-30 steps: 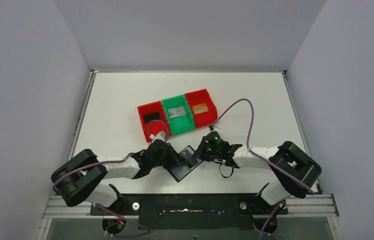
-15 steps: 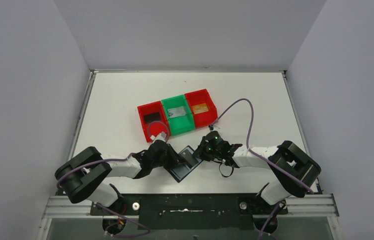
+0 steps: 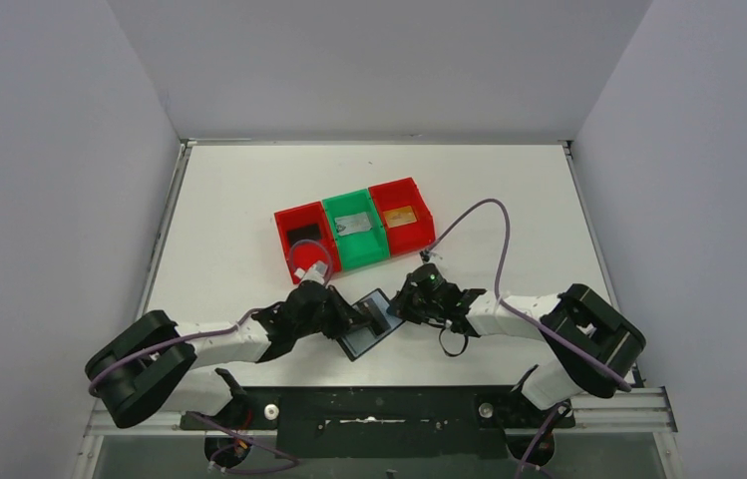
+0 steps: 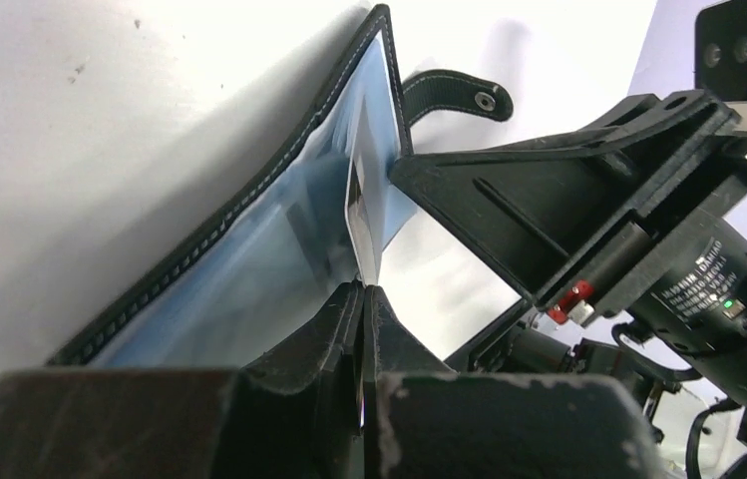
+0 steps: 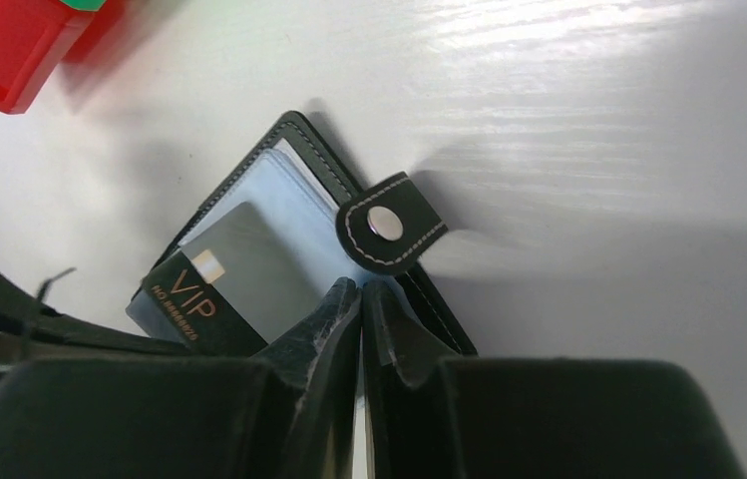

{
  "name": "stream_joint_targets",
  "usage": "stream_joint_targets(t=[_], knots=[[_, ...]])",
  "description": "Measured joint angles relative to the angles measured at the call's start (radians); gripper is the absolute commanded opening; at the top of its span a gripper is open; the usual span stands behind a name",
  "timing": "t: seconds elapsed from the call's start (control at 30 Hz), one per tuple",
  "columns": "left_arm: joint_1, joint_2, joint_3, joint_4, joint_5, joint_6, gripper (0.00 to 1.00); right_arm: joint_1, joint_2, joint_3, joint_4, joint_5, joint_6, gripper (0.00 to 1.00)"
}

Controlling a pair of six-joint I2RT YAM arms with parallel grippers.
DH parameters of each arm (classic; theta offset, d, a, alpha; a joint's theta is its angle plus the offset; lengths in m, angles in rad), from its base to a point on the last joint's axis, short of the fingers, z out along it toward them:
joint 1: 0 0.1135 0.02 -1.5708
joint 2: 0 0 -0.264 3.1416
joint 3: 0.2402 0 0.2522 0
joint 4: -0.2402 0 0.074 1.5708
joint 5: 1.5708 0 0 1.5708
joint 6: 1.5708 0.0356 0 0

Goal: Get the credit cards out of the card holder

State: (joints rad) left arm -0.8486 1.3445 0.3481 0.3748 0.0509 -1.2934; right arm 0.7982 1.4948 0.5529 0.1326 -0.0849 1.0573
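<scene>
1. A white rectangular table (image 3: pixel 249 200) is seen under everything.
2. A row of red, green and red plastic bins (image 3: pixel 364 261) is set mid-table.
3. The left gripper (image 4: pixel 364 299) and right gripper (image 5: pixel 359 299) are both clenched.
4. The flat black folding card holder (image 3: pixel 361 344) is laid open between them, nearer the arm bases than the bins. The right gripper's tips are pressed at its rim beside the snap strap (image 5: pixel 389 225).
5. A dark grey plastic card (image 5: pixel 249 269) lettered VIP, partly out of its blue pocket, is pinched by the left gripper.

The small black folding card holder (image 3: pixel 374 326) lies open on the white table (image 3: pixel 509 200) near its 6 o'clock edge, between both grippers. The left gripper (image 4: pixel 364 289), at the holder's 9 o'clock, pinches a dark plastic VIP card (image 5: pixel 239 269) that sticks out of a pocket. The right gripper (image 5: pixel 359 289), at 3 o'clock, rests closed on the holder's inner face. At the holder's 12 o'clock a red plastic bin (image 3: pixel 282 237), a green plastic bin (image 3: pixel 346 196) and a second red plastic bin (image 3: pixel 394 186) stand side by side, with a flat card (image 3: pixel 353 222) in each.
</scene>
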Motion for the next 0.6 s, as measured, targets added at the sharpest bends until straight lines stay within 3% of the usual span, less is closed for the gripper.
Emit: stream_joint_targets(t=[0.2,0.6], knots=[[0.026,-0.097,-0.015,-0.070,0.010,0.044,0.00,0.001,-0.058,-0.033,-0.046,0.031,0.018,0.08],[0.085,-0.068,0.032,-0.147,0.090,0.150,0.00,0.001,-0.137,-0.058,-0.079,0.024,-0.027,0.29]])
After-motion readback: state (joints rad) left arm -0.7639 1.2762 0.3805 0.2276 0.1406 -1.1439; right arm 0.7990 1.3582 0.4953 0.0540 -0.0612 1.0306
